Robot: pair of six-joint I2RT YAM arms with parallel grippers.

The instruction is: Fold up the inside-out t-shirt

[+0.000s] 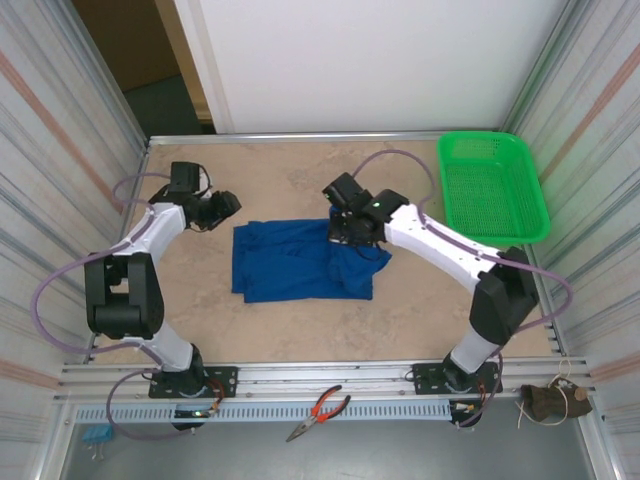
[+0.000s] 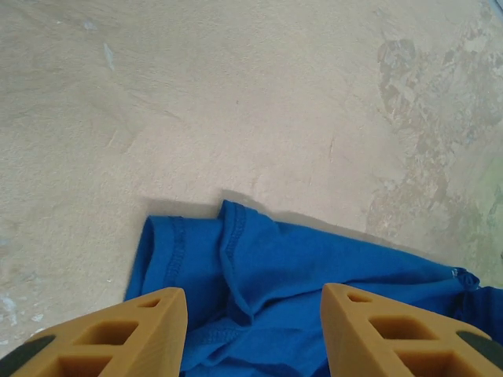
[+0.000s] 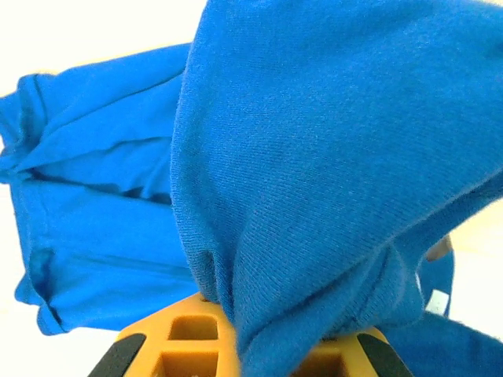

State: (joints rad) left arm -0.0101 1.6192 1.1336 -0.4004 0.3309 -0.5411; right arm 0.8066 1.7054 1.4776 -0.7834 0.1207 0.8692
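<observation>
Top external view:
- The inside-out t-shirt (image 1: pixel 300 262) lies bunched into a rough blue rectangle mid-desk (image 1: pixel 300 180), between the two arms. It is well apart from the green basket (image 1: pixel 490 185) at the far right corner.
- The right end effector (image 1: pixel 345 228) sits at the shirt's far right corner, where the cloth rises in a hump.
- The left end effector (image 1: pixel 228 203) hangs just off the far left corner, over bare desk.

Left wrist view:
- The left end effector (image 2: pixel 253 294) has its jaws spread, with nothing between them.
- Below and ahead is a hemmed edge of the t-shirt (image 2: pixel 314 267), stitching showing, creased and partly doubled over itself. Bare desk (image 2: pixel 236 94) lies beyond it.

Right wrist view:
- The right end effector (image 3: pixel 259 345) is clamped on the t-shirt (image 3: pixel 330 157). A thick drape of blue cloth falls from the jaws, and a flatter layer lies behind it to the left.
- A small white tag shows low on the right.

Judgement:
- The step in hand looks like lifting one corner to spread or turn the cloth before any real fold. The shirt is too rumpled to crease cleanly yet.
- The next move seems to call for the right end effector to let go of the cloth and grip it again.
- The left arm can stay parked off the far left corner meanwhile.
</observation>
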